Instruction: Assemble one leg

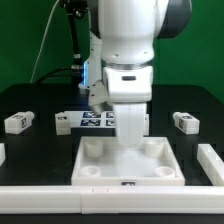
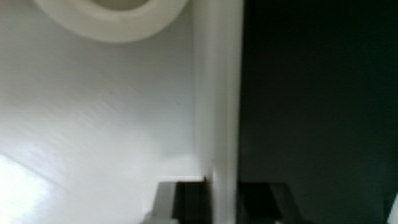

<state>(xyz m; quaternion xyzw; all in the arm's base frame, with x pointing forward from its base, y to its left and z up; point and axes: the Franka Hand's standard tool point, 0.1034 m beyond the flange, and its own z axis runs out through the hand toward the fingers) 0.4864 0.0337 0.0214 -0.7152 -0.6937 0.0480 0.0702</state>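
A leg, a small white post with a tag, lies on the black table at the exterior view's left. A second one lies at the right. Both are well away from my gripper, which reaches down onto the back wall of the large white square tray. In the wrist view my gripper straddles the tray's upright wall, with a dark finger pressed on each side of it. A round corner socket of the tray shows beyond. No leg shows in the wrist view.
The marker board lies behind the tray, partly hidden by the arm. A long white bar lies along the front edge, and another white piece lies at the right. Cables hang at the back.
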